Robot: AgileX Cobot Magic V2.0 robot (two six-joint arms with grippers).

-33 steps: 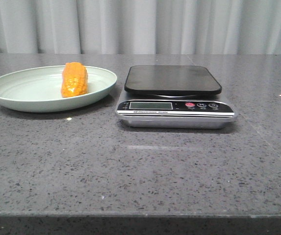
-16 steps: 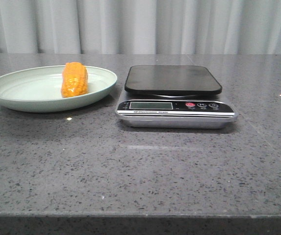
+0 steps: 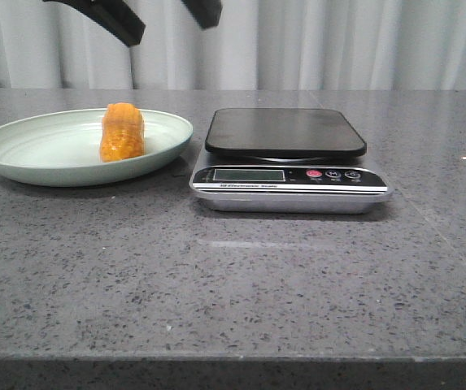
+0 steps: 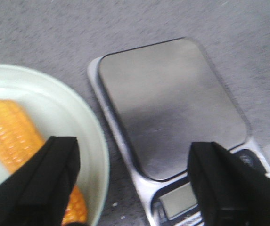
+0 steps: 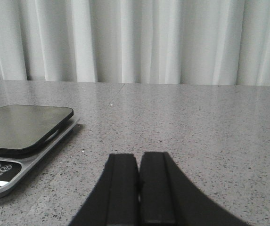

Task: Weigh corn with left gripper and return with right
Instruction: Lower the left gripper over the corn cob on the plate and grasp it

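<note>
The orange-yellow corn (image 3: 122,132) lies on a pale green plate (image 3: 37,154) at the left of the table. It also shows in the left wrist view (image 4: 12,141), partly behind one finger. My left gripper (image 3: 172,20) hangs open and empty high above the gap between plate and scale; in its wrist view (image 4: 132,162) its black fingers (image 4: 54,174) straddle the plate's rim (image 4: 97,160) and the scale. My right gripper (image 5: 138,162) is shut and empty, low over the table to the right of the scale, out of the front view.
A digital kitchen scale (image 3: 285,132) with a black platform and a silver base (image 3: 293,199) stands right of the plate; it shows in both wrist views (image 4: 167,103) (image 5: 21,125). White curtains (image 3: 338,41) hang behind the grey speckled table (image 3: 233,284).
My left gripper has come into the front view from the top, open, above the plate and scale. The plate and corn have shifted slightly left in view.
</note>
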